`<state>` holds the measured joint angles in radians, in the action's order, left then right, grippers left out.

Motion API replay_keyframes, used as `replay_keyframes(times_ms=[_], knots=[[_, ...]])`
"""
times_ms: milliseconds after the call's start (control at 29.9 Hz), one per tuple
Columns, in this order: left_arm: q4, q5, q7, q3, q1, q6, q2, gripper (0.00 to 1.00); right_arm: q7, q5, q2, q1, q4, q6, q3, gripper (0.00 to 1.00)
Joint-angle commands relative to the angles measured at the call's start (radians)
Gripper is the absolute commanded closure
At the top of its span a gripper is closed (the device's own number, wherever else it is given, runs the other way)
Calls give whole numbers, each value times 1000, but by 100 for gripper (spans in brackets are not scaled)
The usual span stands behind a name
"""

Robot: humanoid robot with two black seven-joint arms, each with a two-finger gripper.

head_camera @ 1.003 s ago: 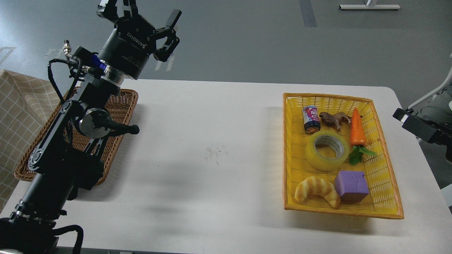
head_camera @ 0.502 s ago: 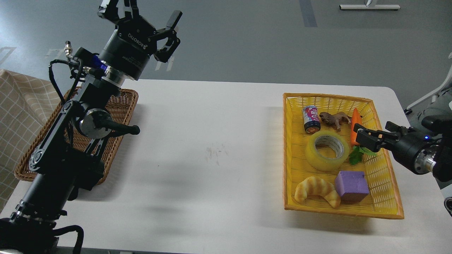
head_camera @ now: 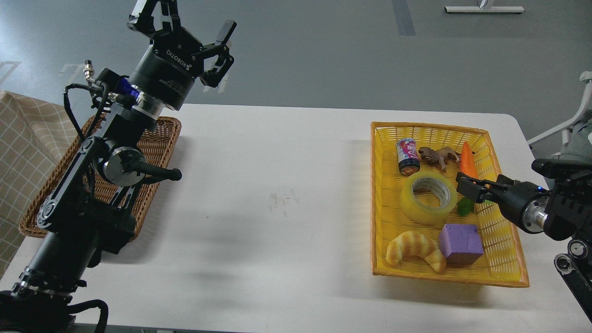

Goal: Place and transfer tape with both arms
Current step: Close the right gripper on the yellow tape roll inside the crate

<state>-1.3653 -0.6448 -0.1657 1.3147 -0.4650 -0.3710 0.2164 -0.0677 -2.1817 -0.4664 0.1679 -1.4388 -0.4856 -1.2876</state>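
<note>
The tape [head_camera: 428, 197], a thick yellow translucent roll with a white-grey core, lies flat in the middle of the yellow basket [head_camera: 377, 194] on the right of the table. My right gripper [head_camera: 468, 188] reaches in from the right, low over the basket. Its dark fingers are wide open and empty, their tips just right of the tape and in front of the carrot's green leaves. My left gripper [head_camera: 187, 22] is raised high above the far left of the table, with its fingers spread wide and nothing in them.
The yellow basket also holds a small can [head_camera: 407, 156], a brown toy animal [head_camera: 438, 156], an orange carrot [head_camera: 468, 163], a tan croissant [head_camera: 415, 248] and a purple block [head_camera: 459, 243]. A brown wicker basket [head_camera: 162, 138] sits under my left arm. A checked cloth [head_camera: 23, 138] lies at the left.
My right arm has come in from the right edge and moved left over the yellow basket until its tips are beside the tape. My left arm has shifted only slightly.
</note>
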Motion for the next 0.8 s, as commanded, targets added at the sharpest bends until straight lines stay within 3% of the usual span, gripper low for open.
replay_keyframes(times_ms=[0, 368, 435, 602, 702, 769], knots=[[-2, 0, 0, 0, 0, 0, 1, 2, -3, 0, 11, 2, -2, -3, 36, 2], [-3, 0, 0, 6, -1, 0, 6, 2, -35, 0, 26, 39, 0, -3, 128, 6], [-5, 2, 0, 9, 0, 1, 6, 2, -73, 0, 31, 33, -2, -3, 136, 6], [-5, 2, 0, 9, 0, 3, 6, 2, -90, 0, 52, 30, -5, -3, 140, 5], [-5, 2, 0, 9, 0, 3, 6, 2, -145, 0, 75, 30, -5, -3, 142, 5], [-5, 4, 0, 9, 0, 6, 6, 2, -155, 0, 77, 33, -3, -3, 142, 6]])
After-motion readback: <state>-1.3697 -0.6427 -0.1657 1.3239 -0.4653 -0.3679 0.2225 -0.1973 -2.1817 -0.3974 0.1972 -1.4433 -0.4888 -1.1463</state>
